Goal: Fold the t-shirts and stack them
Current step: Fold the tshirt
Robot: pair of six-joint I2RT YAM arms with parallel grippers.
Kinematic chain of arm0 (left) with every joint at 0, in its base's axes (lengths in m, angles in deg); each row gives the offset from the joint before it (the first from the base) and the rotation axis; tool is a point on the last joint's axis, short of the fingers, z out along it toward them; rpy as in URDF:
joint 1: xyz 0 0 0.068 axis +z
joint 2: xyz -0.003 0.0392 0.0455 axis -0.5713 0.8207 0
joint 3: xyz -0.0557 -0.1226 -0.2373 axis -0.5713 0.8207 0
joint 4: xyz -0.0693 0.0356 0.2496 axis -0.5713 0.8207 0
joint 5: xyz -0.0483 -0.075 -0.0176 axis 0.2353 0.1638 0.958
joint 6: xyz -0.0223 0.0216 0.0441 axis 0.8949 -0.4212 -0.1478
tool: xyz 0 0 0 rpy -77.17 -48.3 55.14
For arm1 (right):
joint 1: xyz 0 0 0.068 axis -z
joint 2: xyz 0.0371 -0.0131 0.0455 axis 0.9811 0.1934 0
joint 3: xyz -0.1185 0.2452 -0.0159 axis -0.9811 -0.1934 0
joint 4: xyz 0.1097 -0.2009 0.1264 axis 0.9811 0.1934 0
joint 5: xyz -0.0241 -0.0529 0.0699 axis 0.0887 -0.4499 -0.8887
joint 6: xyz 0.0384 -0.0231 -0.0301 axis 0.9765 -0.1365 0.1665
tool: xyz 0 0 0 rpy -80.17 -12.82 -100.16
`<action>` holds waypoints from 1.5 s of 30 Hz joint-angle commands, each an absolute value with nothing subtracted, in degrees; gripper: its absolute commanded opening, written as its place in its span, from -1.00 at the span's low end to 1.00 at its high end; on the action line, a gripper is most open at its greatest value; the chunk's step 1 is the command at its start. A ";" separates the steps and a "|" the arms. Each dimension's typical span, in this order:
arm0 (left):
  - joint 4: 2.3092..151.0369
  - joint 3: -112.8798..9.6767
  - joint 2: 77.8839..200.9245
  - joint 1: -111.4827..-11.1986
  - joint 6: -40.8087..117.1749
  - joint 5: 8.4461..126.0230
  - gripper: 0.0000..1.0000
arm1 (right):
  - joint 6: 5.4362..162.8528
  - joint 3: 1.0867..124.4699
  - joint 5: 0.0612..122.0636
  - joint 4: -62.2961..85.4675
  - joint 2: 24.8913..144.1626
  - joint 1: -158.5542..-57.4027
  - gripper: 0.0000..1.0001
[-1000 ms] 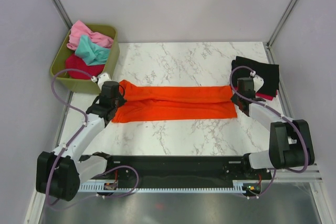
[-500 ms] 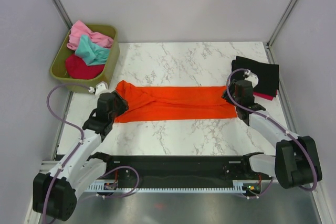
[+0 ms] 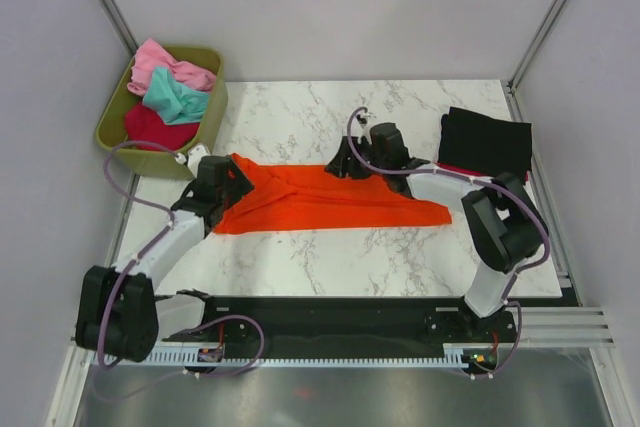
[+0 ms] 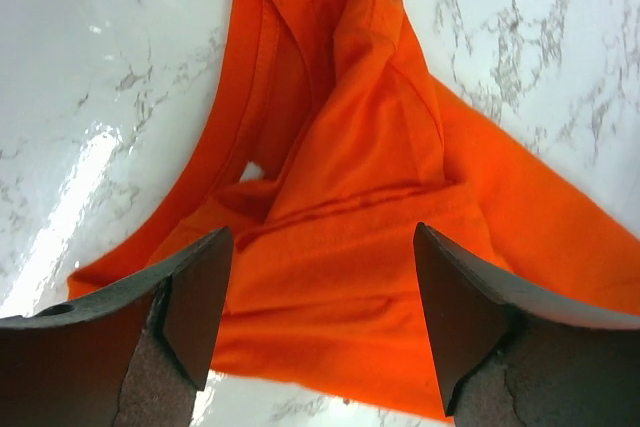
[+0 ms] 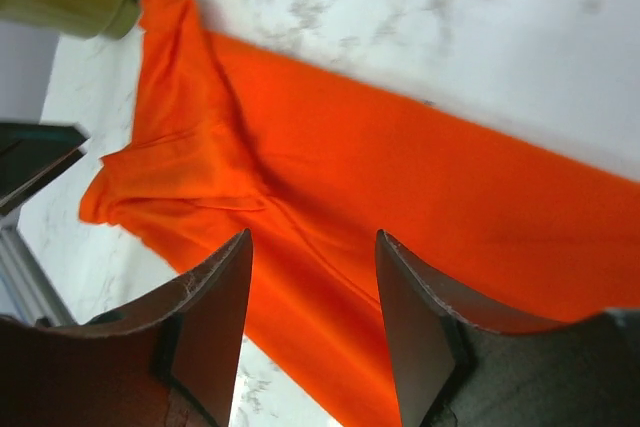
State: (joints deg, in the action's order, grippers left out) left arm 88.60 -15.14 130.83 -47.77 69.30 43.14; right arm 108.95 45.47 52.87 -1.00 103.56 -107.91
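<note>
Your bright orange cloth t-shirt (image 3: 330, 202) lies folded into a long band across the middle of the white marble-patterned table (image 3: 330, 267), running left to right. Its left end is bunched, with a sleeve and seams ridged up in loose folds. Its right end lies flatter and tapers to a corner on the near side.

Your left gripper (image 4: 322, 230) hangs over that bunched left end, just near of the olive-green plastic bin (image 3: 150, 160). In the left wrist view its two dark fingers (image 4: 190, 307) stand spread wide, with the orange cloth lying below the gap. Nothing is pinched between them.

Your right arm reaches in from the right toward the middle of the table, and your right gripper (image 5: 312, 234) sits above the far edge of the band, about halfway along it. The right wrist view shows its jaws parted as well, looking along the cloth toward the left end, with no fabric caught between them. You cannot tell from these views whether either set of fingertips touches the cloth.

At the far right of the table a folded black cloth t-shirt (image 3: 490, 142) lies flat, apart from the orange band. The bin stands at the far left and holds three crumpled shirts: a pink cloth t-shirt (image 3: 165, 65) at its far end, a teal cloth t-shirt (image 3: 178, 99) in the middle, and a dark red cloth t-shirt (image 3: 152, 129) at its near end.
</note>
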 commanded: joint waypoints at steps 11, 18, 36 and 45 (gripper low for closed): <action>79.04 -26.62 149.59 -40.91 74.86 45.61 0.46 | 106.86 70.19 41.81 -2.55 125.25 -114.18 0.19; 70.98 -27.08 154.43 -40.91 74.15 50.18 0.32 | 105.90 80.12 40.75 1.05 134.22 -117.26 0.15; 74.12 -28.12 157.51 -39.50 73.98 48.60 -0.96 | 106.25 86.28 38.73 2.73 139.94 -118.84 -0.38; 76.40 -27.33 156.02 -39.41 74.59 45.62 -0.96 | 105.54 85.41 38.12 3.35 139.15 -118.84 -0.73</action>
